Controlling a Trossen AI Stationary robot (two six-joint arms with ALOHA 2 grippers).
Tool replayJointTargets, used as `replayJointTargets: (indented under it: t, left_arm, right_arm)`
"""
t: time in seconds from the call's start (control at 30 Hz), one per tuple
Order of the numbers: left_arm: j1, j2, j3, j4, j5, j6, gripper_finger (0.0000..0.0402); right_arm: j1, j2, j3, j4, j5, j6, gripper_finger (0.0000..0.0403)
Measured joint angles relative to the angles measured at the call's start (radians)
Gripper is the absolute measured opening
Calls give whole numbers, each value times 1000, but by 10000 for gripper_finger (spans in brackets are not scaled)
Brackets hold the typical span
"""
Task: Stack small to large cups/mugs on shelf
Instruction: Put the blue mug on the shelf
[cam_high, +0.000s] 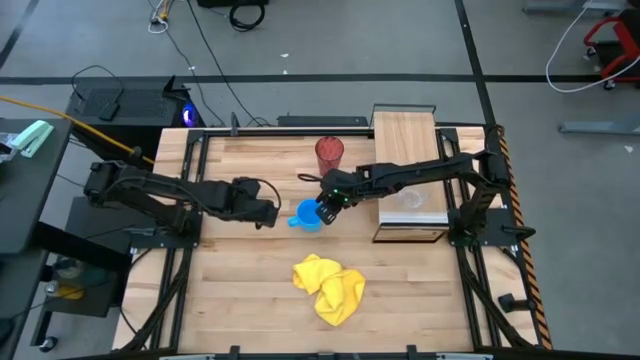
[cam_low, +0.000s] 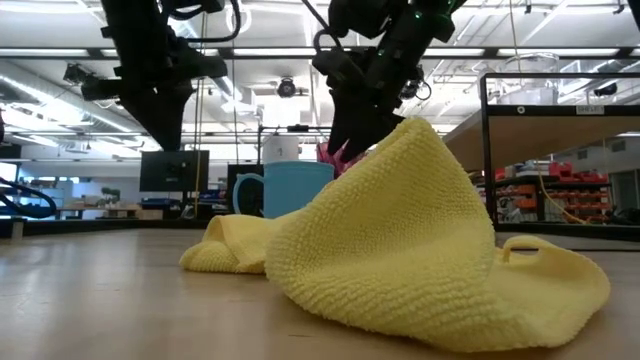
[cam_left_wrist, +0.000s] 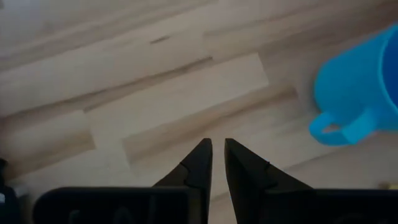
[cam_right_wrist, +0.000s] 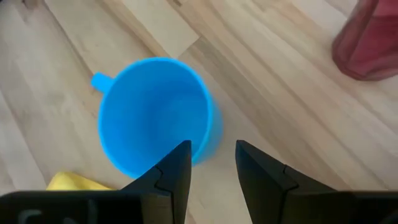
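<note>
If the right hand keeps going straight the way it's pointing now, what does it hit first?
Most likely the blue mug. The right hand points down at it with fingers open, straddling the near rim, so one finger would enter the mug and one pass outside. Depth to the rim is unclear.

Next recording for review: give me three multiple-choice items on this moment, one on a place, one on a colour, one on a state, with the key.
1. Where does the small clear see-through cup stand?
A. on the long light-wood shelf
B. on the crumpled yellow cloth
C. inside the tumbler

2. What colour is the handled mug?
A. green
B. bright blue
C. white

3. How is the right gripper?
A. shut on the cloth
B. out of view
C. open over the mug's rim

Key: 1 A, the high view shows it on the shelf. 2 B, every view shows blue. 3 C, the right wrist view shows its fingers apart above the rim.
</note>
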Motion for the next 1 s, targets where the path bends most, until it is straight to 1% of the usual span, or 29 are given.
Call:
replayJointTargets:
  t: [0.17, 0.23, 0.3, 0.37, 0.5, 0.67, 0.77, 1.0]
  left_arm:
    - [-25, 71, -22, 64, 48, -1, 52]
    - [-35, 84, -61, 154, 82, -1, 52]
    - [-45, 84, -110, 282, 100, -2, 52]
    - [-54, 79, -164, 413, 97, -27, 52]
    - [-59, 75, -260, 578, 86, -83, 50]
    - [-59, 82, -335, 827, 66, -102, 44]
    - [-52, 82, -341, 865, 37, -97, 44]
    - [-6, 82, -341, 907, 29, -52, 39]
  right_arm:
    - [-1, -2, 0, -10, -7, -11, 132]
    - [-1, -10, -1, -29, -10, -12, 132]
    - [-1, -14, 0, -32, -12, -17, 132]
    - [-1, -18, -1, -49, -25, -35, 132]
    - [-1, -29, -1, -55, -33, -54, 132]
    - [-1, -37, -1, -56, -33, -58, 132]
    - [-1, -37, -1, -59, -33, -60, 132]
    - [-1, -37, -1, -57, -33, -62, 132]
